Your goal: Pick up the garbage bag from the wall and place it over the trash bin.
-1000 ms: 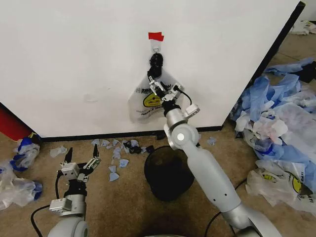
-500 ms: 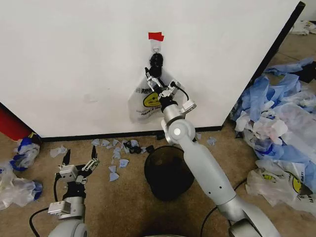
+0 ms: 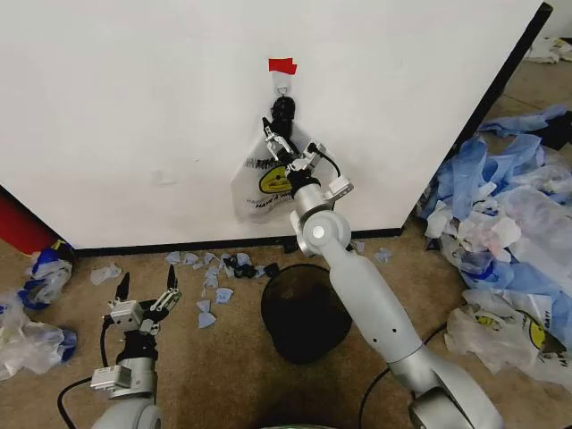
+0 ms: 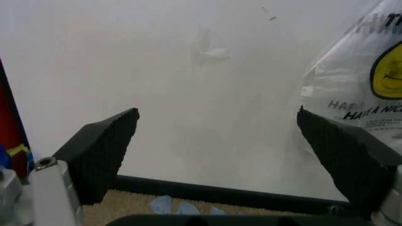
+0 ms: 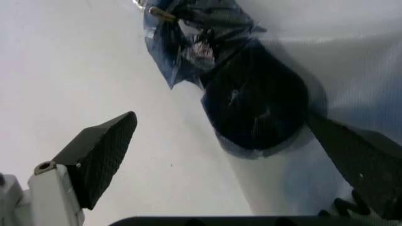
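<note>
Reaching up at the wall [image 3: 134,107], I am holding the right gripper [image 3: 288,152] against the top of the garbage bag [image 3: 259,183], its fingers spread wide with nothing pinched between them. In the right wrist view the two black pads are standing apart on either side of the dark bunched neck [image 5: 254,106] of the bag, one pad [image 5: 103,155] over bare wall, the other over the pale film.

The bag is hanging flat on the white panel from a small hook [image 3: 283,88] just under the red tape mark [image 3: 282,65], gathered at a black knot-like bunch and fanning out below into a see-through sheet with a yellow smiley print. The black mesh trash bin [image 3: 304,313] is standing on the carpet below it, near the wall's base.

I am judging this bag to be very light, limp and slick: thin film that will crumple, slide between pads and tear if tugged sideways off the hook. The bunched neck looks like the sound place to take hold, since the layers are thick there and lifting upward should free it.

My left gripper [image 3: 143,290] is waiting low by the floor, fingers spread, among blue plastic scraps [image 3: 210,277].
</note>
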### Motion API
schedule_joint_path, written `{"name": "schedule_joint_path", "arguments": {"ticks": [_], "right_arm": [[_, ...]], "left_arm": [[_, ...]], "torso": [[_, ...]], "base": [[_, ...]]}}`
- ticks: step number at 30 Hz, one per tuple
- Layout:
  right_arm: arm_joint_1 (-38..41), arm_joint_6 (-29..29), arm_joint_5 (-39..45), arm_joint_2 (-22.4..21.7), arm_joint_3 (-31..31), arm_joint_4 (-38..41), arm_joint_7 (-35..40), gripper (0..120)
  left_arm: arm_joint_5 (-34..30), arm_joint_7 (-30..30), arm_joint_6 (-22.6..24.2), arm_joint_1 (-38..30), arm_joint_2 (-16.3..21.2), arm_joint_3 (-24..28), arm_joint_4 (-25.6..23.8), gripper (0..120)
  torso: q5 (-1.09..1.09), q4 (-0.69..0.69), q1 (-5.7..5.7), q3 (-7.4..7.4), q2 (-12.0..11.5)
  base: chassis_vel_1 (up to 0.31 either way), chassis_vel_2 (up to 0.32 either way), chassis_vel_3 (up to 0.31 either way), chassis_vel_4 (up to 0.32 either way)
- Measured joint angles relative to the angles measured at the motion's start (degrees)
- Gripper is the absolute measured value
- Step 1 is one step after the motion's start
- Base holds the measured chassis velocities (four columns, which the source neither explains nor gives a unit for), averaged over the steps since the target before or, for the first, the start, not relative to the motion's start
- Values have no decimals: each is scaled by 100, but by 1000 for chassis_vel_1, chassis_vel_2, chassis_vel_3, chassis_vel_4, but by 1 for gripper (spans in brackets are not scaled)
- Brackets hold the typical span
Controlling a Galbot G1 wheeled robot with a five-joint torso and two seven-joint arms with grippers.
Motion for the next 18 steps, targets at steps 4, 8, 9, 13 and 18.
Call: {"name": "schedule_joint_path", "arguments": {"ticks": [4, 8, 9, 13, 18], "right_arm": [[-54, 1, -2, -1, -28, 111, -23, 99], [-78, 3, -4, -5, -31, 163, -42, 99], [-81, 4, -5, -7, -31, 170, -44, 99], [-94, 14, -9, -23, -32, 190, -53, 99], [-45, 96, 3, 19, 12, 90, -117, 98]], "left_arm": [[18, 0, -22, -31, -20, 16, 52, 98], [38, 0, -44, -45, -37, 30, 88, 98], [40, 0, -49, -46, -38, 33, 95, 98], [49, 0, -79, -53, -41, 34, 128, 98], [63, 0, -129, -37, -55, 37, 151, 98]], "torso": [[0, 0, 0, 0, 0], [0, 0, 0, 0, 0], [0, 0, 0, 0, 0], [0, 0, 0, 0, 0], [0, 0, 0, 0, 0]], "base": [[0, 0, 0, 0], [0, 0, 0, 0], [0, 0, 0, 0], [0, 0, 0, 0], [0, 0, 0, 0]]}}
